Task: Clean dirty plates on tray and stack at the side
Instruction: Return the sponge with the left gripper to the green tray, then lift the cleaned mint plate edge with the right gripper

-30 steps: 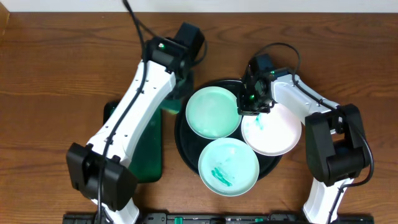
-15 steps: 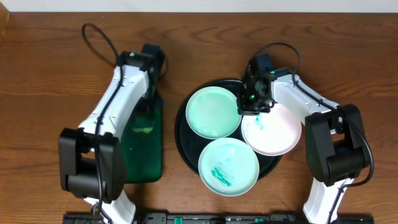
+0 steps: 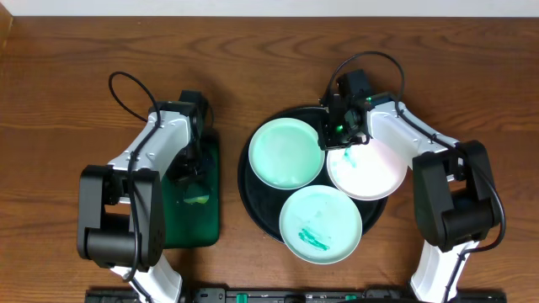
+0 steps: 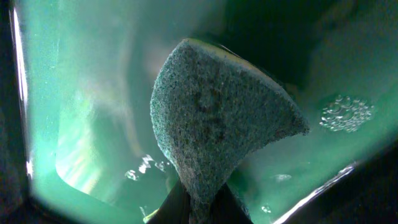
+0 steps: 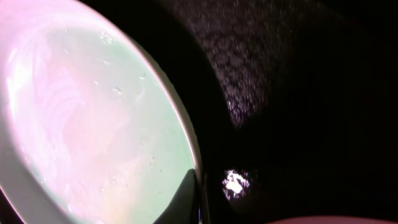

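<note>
since a second ago the left arm (image 3: 152,156) has swung away from the black tray (image 3: 246,181). the left gripper (image 4: 199,200) now sits low over the dark green rectangular tray (image 3: 206,227), pinching one sponge (image 4: 217,118). the front mint plate (image 3: 321,225) has slid right and overhangs the near rim. the right gripper (image 3: 341,145) is clamped on the back mint plate rim. three plates lie on the black tray: the white one, the front mint plate and the back mint plate (image 3: 286,153). there are two trays.

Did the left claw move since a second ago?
Yes. The left claw has swung left, away from the black tray's far rim, and toward the front, and now hangs over the dark green tray.
</note>
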Robot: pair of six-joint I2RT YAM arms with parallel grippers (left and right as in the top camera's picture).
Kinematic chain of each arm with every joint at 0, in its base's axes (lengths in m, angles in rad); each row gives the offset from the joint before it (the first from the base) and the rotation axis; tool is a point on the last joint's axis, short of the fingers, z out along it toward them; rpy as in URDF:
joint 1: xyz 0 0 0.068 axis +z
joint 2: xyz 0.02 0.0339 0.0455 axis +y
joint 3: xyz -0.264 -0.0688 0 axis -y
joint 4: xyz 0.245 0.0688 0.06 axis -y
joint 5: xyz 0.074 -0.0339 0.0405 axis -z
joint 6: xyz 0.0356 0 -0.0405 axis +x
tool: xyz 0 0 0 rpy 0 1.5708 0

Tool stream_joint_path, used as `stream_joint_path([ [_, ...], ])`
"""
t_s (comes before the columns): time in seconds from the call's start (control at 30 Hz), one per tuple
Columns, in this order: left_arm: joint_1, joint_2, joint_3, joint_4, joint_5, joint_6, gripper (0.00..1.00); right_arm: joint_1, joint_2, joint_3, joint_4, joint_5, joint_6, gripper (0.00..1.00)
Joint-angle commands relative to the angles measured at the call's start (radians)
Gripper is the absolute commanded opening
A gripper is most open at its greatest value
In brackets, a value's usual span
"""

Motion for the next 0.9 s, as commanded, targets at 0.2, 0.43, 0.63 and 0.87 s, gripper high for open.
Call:
stream_joint_path([
  [0.2, 0.003, 0.000, 0.001, -0.002, 0.015, 0.018, 0.07, 0.054, -0.131, 0.004, 0.016, -0.040, -0.090, 0.01],
  [0.43, 0.003, 0.000, 0.001, -0.002, 0.059, 0.037, 0.07, 0.068, -0.160, 0.003, 0.005, 0.006, 0.032, 0.88],
  [0.63, 0.003, 0.000, 0.001, -0.002, 0.066, 0.040, 0.08, 0.067, -0.154, 0.003, 0.019, 0.058, 0.148, 0.75],
  [0.87, 0.003, 0.000, 0.001, -0.002, 0.074, 0.041, 0.08, 0.069, -0.083, 0.002, 0.065, 0.056, 0.180, 0.67],
])
